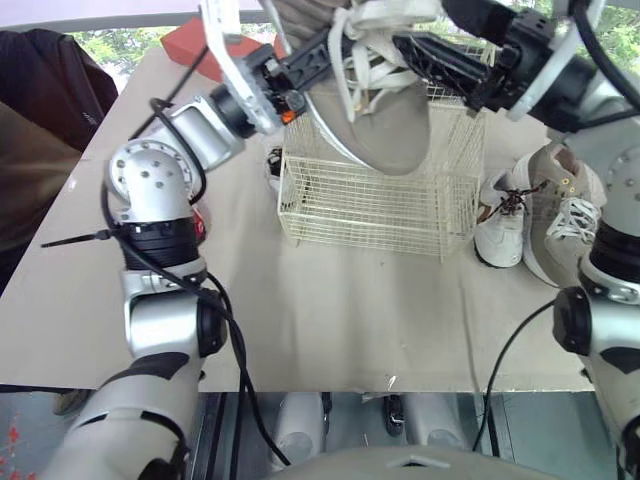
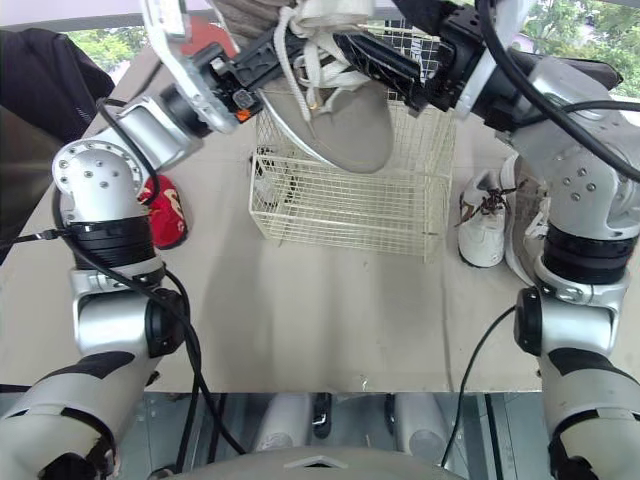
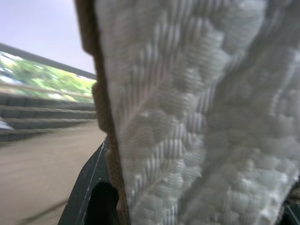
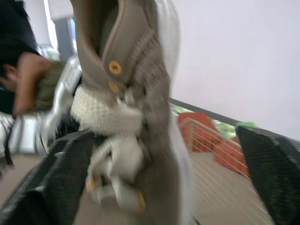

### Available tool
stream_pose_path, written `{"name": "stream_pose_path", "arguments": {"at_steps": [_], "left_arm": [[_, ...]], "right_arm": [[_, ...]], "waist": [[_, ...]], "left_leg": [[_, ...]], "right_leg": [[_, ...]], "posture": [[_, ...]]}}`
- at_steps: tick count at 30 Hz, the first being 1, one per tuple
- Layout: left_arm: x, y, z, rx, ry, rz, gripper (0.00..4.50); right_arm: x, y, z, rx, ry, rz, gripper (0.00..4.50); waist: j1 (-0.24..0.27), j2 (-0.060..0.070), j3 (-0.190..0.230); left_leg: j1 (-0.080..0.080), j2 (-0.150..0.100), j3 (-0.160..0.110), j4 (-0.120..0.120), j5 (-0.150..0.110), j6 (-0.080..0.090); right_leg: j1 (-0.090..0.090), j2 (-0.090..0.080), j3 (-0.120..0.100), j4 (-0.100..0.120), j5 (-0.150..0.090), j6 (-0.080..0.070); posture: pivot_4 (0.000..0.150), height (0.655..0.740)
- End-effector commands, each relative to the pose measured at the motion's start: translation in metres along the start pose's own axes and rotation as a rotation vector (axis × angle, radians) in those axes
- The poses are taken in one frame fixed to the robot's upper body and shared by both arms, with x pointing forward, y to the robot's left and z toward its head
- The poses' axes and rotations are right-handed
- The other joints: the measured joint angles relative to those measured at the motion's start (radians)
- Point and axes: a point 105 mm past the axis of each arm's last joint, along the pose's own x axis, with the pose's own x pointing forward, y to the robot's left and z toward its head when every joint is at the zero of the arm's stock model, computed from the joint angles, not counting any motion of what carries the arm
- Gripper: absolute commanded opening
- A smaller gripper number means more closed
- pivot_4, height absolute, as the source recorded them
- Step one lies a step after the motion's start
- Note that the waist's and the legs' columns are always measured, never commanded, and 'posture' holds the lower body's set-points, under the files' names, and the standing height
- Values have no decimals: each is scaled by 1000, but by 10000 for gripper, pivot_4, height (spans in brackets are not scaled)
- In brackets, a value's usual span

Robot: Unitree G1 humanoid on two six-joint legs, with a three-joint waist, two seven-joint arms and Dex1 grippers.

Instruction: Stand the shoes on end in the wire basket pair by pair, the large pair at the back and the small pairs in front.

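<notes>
Hoisting a large grey shoe over the wire basket with a tool on either side.
Clenched on its sole side by the left tool, reaching in from the left; straddled at the laces by the right tool from the right, fingers spread with a gap on one side, so likely not pinching. Hanging close to upright, rounded end down at the basket's open top, slightly tilted; straight down toward the far side looks the way to go. Waiting on the tabletop right of the basket: its grey mate and a small white shoe; left of it, a small red shoe. No readable brand or writing.
</notes>
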Motion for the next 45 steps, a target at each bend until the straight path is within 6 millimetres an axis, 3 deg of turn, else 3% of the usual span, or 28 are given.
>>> {"name": "stream_pose_path", "arguments": {"at_steps": [1, 4, 9, 16, 19, 29, 33, 37, 42, 45], "left_arm": [[-1, -14, 25, 130, -44, -87, 17140], [0, -11, 30, 207, -22, -106, 17138], [15, 0, 54, 320, -16, -139, 17137], [36, 9, 85, 453, -1, -159, 17133], [42, 15, 85, 515, 23, -143, 17132], [64, 22, 59, 797, 125, -118, 16841], [68, 9, 79, 706, 3, -150, 16802], [66, 8, 98, 628, -81, -111, 16782], [67, 16, 81, 772, 3, -83, 16779], [69, 20, 69, 759, 39, -87, 16779]], "right_arm": [[-17, 15, 22, -116, -75, 39, 45000], [-39, 24, 16, -132, -55, 45, 45000], [-69, 43, -3, -126, 34, 24, 45000], [-89, 58, -5, -112, 40, -45, 45000], [-95, 63, -8, -133, 62, -74, 45000], [-107, 69, -5, -140, 55, -171, 45000], [-109, 71, -5, -140, 60, -193, 45000], [-110, 73, -4, -138, 55, -203, 45000], [-110, 74, -3, -136, 46, -206, 45000], [-109, 74, -3, -133, 43, -206, 45000]], "waist": [[1, 0, 0], [8, 0, 0], [23, -1, 1], [20, -2, 1], [22, -2, 1], [24, -3, 1], [23, -3, 1], [20, -4, 1], [22, -4, 1], [24, -4, 1]], "left_leg": [[0, 0, 0, 0, 0, 0], [0, 0, -1, 0, 0, 0], [1, -1, -1, 1, 0, 0], [1, -2, -2, 1, -3, 5], [1, -2, -2, 1, -3, 5], [4, -4, -7, 6, -3, 5], [5, -5, -10, 7, -3, 6], [2, -5, -11, 8, -3, 6], [1, -6, -12, 7, -4, 7], [1, -6, -12, 7, -4, 7]], "right_leg": [[0, 0, 0, 0, 0, 0], [1, 0, -1, 0, 0, 0], [2, 0, -1, -1, 0, 0], [2, 0, -1, -1, 0, 0], [2, 1, 0, -1, 0, 0], [8, 0, -3, 0, 0, 1], [12, 0, -4, 0, 0, 2], [11, 0, -4, -1, 1, 2], [10, 0, -4, -2, -1, 5], [10, 0, -4, -2, -1, 5]], "posture": [[1500, 7400], [1500, 7400], [1500, 7400], [1500, 7400], [1500, 7400], [1500, 7400], [1500, 7400], [1500, 7400], [1500, 7400], [1500, 7400]]}}
